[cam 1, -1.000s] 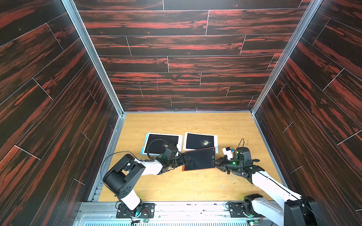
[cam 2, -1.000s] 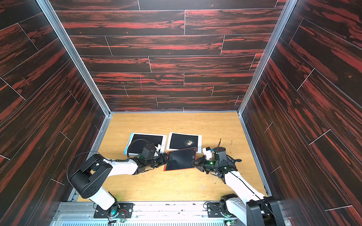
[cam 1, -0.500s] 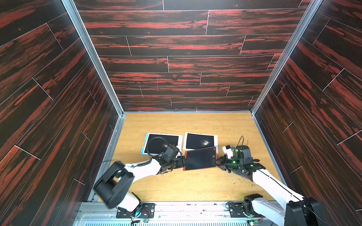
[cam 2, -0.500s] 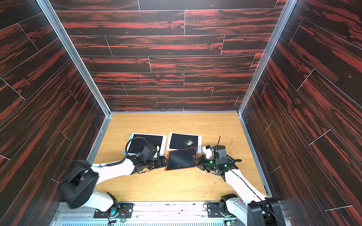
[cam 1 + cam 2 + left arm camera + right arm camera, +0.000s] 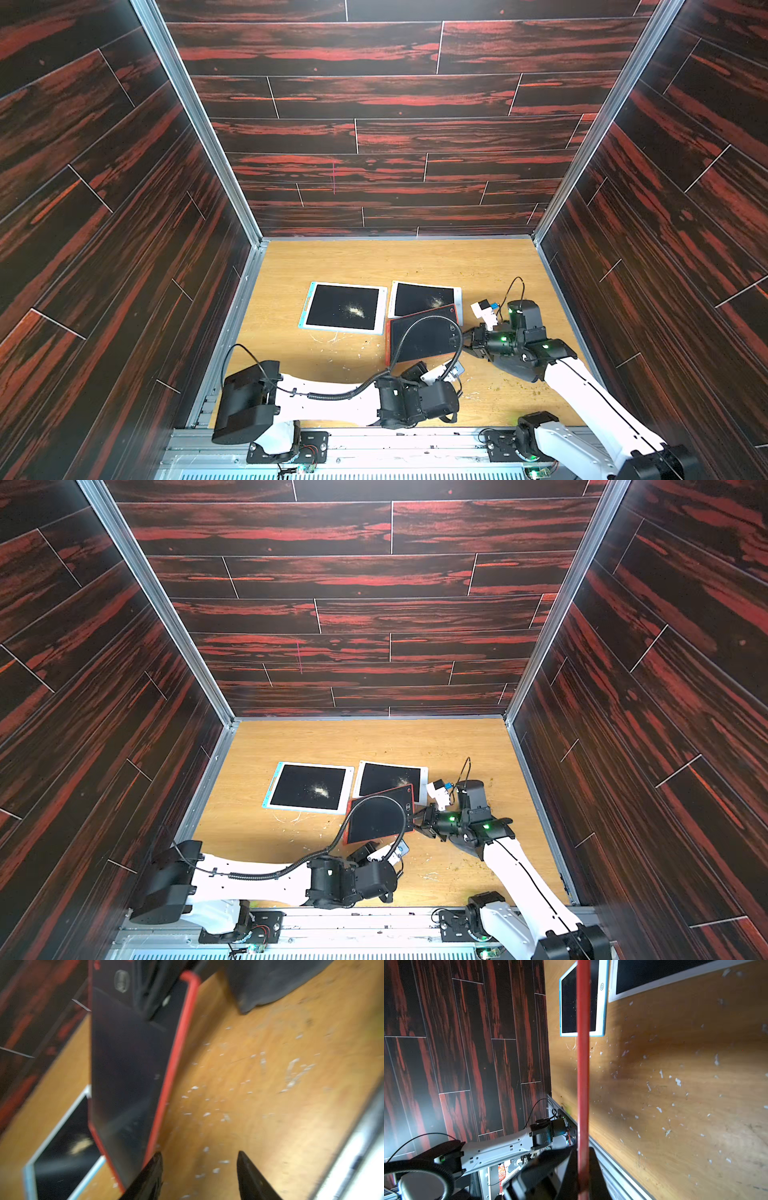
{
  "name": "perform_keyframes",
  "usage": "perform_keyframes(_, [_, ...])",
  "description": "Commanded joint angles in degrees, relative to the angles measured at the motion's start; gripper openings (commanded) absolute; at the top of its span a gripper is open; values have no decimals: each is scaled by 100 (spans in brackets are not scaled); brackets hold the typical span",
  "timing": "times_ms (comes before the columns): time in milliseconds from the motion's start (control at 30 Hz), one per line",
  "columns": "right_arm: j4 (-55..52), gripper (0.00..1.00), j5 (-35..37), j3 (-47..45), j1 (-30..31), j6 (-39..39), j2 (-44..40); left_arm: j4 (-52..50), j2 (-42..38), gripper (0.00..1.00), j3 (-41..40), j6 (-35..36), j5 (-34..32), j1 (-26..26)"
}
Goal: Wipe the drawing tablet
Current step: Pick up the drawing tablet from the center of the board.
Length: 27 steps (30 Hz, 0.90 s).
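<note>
pinches red tablet (image 5: 422, 336) by its edge in right gripper (image 5: 467, 341), lower middle of frame, tilted over the table (image 5: 374, 262). holds left gripper (image 5: 198, 1155) spread and empty beside 1 corner. could twist or slip free if nudged.

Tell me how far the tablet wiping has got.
Done: the red tablet looks clean. In hand: right gripper pinches its edge, tilting it off the table; left gripper open, empty. Left: blue tablet and white tablet carry powder.
</note>
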Motion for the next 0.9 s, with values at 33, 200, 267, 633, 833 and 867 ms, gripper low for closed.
perform_keyframes(33, [-289, 0, -345, 143, 18, -137, -171, -70, -301, 58, -100, 214, -1079, 26])
perform_keyframes(200, [144, 0, -904, -37, 18, 183, -155, -157, -359, 54, -106, 248, -1137, 21])
perform_keyframes(267, [316, 0, -1081, -96, 22, 323, -137, -190, -350, 50, -98, 265, -1118, 8])
perform_keyframes(633, [954, 5, -1695, -316, 19, 756, 301, -414, -442, 0, 10, 398, -1024, -12])
perform_keyframes(833, [981, 51, -1503, -241, 20, 709, 479, -637, -503, 0, 219, 449, -797, -39])
perform_keyframes(867, [746, 62, -1313, -157, 18, 548, 484, -684, -546, 0, 265, 470, -672, -43])
